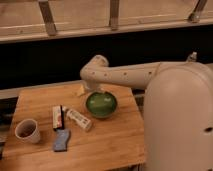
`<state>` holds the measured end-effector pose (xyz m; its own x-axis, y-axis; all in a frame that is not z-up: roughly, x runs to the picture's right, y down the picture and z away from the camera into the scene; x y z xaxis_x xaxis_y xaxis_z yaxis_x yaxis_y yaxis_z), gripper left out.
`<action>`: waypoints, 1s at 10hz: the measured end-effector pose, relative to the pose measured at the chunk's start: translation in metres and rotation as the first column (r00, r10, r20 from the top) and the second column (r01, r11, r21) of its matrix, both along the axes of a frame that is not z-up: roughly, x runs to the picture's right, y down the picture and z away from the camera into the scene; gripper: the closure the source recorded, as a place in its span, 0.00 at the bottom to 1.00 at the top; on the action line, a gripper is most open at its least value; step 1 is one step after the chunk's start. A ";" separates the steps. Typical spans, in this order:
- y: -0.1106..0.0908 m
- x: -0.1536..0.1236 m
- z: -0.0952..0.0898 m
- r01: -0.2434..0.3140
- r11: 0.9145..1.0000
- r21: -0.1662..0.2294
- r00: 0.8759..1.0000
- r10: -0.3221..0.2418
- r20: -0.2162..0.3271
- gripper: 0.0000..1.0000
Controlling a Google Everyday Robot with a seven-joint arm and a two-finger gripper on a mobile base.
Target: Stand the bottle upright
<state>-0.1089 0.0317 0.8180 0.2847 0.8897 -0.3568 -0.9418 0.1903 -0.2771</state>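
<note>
My claw [81, 90] hangs low over the far edge of the desk [117, 145], just behind and left of the green bowl [101, 104]. I cannot tell whether it is released or clenched. The bottle [78, 119] lies on its side on the desk, just left of the bowl and apart from my claw. A flat packet [57, 116] lies beside it.
</note>
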 end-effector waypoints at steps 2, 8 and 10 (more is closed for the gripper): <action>0.008 -0.036 -0.010 0.084 0.996 0.004 0.995 -0.085 0.061 0.20; 0.013 -0.032 -0.003 0.240 0.966 0.094 0.944 -0.255 0.209 0.20; 0.009 -0.047 0.000 0.367 0.913 0.179 0.859 -0.406 0.311 0.20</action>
<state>-0.1561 0.0408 0.8182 0.6982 0.7108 -0.0853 -0.6408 0.5674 -0.5172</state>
